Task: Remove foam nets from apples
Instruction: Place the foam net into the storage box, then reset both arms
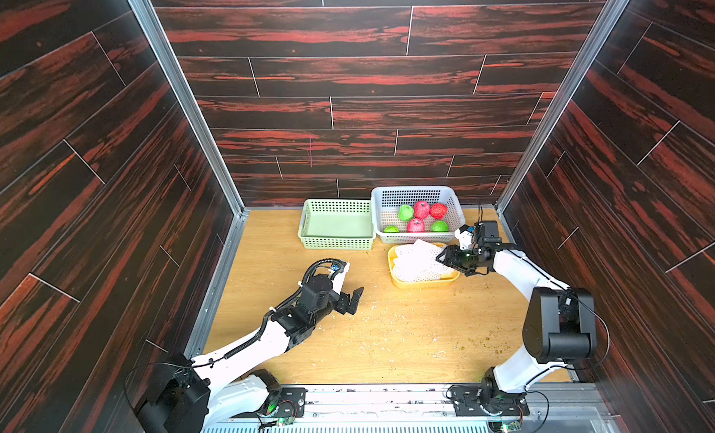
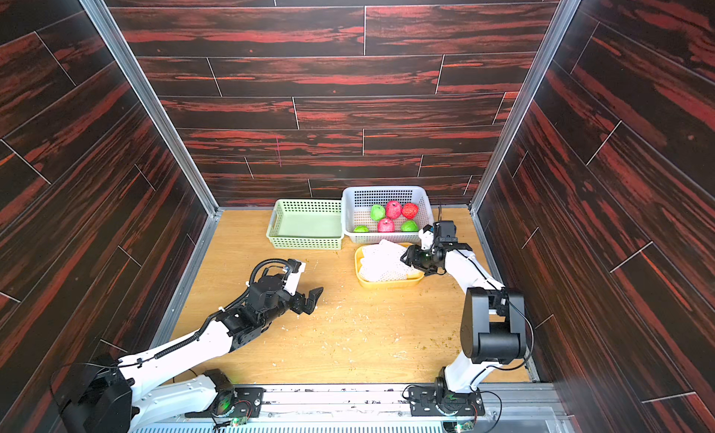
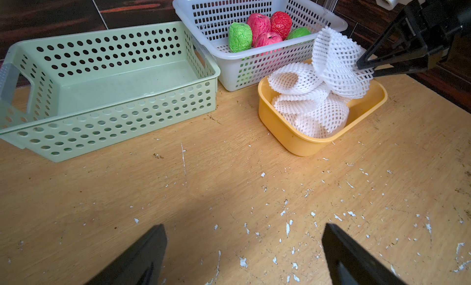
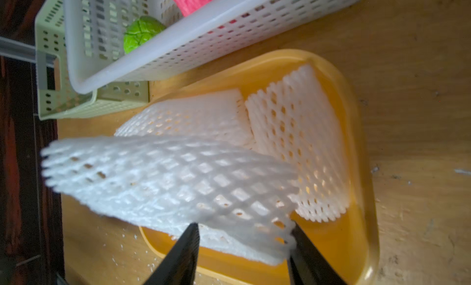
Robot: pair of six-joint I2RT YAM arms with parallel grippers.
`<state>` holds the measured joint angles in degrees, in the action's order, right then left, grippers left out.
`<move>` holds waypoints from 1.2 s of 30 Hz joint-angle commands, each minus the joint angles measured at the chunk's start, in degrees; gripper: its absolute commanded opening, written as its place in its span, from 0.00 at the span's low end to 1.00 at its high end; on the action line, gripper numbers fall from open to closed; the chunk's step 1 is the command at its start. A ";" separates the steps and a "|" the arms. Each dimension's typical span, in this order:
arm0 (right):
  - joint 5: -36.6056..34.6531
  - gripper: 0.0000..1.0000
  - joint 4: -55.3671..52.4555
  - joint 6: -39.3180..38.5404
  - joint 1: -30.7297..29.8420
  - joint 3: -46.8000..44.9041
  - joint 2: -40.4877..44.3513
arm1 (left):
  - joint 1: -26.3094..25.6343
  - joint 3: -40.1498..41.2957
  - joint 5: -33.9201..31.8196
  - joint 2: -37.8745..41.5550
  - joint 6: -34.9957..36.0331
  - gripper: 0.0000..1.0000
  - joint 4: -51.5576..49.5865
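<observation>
White foam nets, soft diamond-holed mesh, lie heaped in a rounded yellow tub a little right of centre on the wood-grain worktop. Just beyond it, a white slotted basket holds six wrinkled, unwrapped apples, three red and three green. A pale green perforated basket sits to its left. The right hand reaches over the tub with its fingers parted and the top net's edge between them, unpinched. The left hand hovers mid-worktop, spread wide.

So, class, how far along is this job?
Done: six red and green apples sit bare in the white perforated plastic basket. In hand: the right jaws stand open around a white foam mesh net over the yellow plastic tray. Left: probably just dropping it.
</observation>
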<state>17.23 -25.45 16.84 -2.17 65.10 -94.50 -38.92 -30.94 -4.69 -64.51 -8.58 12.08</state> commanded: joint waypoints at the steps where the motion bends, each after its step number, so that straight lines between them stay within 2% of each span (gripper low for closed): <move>1: -4.57 0.64 -2.08 0.67 -0.08 0.95 3.13 | -0.15 0.44 -1.49 0.92 0.39 1.00 1.18; 7: -10.47 0.71 -5.81 1.11 -0.07 0.96 7.32 | -0.03 -0.52 -5.32 2.68 2.05 1.00 0.48; 11: -16.59 0.75 -2.68 1.40 -0.04 -2.33 12.76 | 1.43 -1.32 -15.95 6.87 1.53 1.00 -2.58; 13: -23.13 0.82 4.60 0.74 -0.07 -6.94 16.35 | 3.92 -1.03 -25.35 10.13 0.22 1.00 -3.92; 15: -29.15 0.91 16.22 -0.27 0.02 -14.31 19.65 | 9.72 -0.28 -35.13 12.98 -3.79 1.00 -6.49; 17: -31.54 0.92 27.93 -1.70 0.15 -20.63 20.89 | 15.12 2.13 -41.12 14.20 -4.35 1.00 -5.72; 21: -33.61 0.93 52.76 -5.39 0.15 -32.77 19.51 | 22.90 7.18 -45.37 11.31 2.42 1.00 4.41; 24: -35.56 0.92 57.59 -7.03 0.18 -33.67 15.19 | 29.51 9.01 -42.22 5.34 1.08 1.00 10.07; 26: -36.20 0.91 55.12 -8.17 0.34 -31.52 13.59 | 33.72 10.34 -38.41 -0.01 -0.98 1.00 16.05; 27: -35.85 0.90 56.56 -10.46 0.39 -31.73 13.59 | 35.59 11.87 -35.32 -3.12 -0.98 1.00 21.55; 29: -37.06 0.91 63.29 -13.35 0.54 -35.53 14.53 | 38.43 14.18 -33.34 -9.57 -1.60 1.00 34.47; 30: -38.13 0.92 64.74 -13.72 0.89 -37.20 14.85 | 38.93 14.01 -32.55 -11.42 -1.13 1.00 37.12; 32: -39.12 0.92 64.16 -13.51 1.09 -38.96 14.34 | 39.33 9.61 -30.86 -11.71 -2.87 1.00 27.76; 33: -39.16 0.92 65.94 -13.78 0.99 -40.10 13.59 | 39.45 8.09 -27.89 -11.86 -3.18 1.00 24.50; 35: -38.12 0.92 72.37 -15.42 0.70 -43.24 13.58 | 39.38 11.51 -20.57 -15.25 -0.56 1.00 36.30; 36: -35.83 0.93 79.63 -16.47 0.75 -46.10 13.60 | 39.29 13.75 -18.05 -17.37 0.54 1.00 42.00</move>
<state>-19.97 40.86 3.84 -1.43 22.98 -80.07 0.32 -19.22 -32.67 -78.70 -9.30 40.18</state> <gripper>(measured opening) 0.923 0.997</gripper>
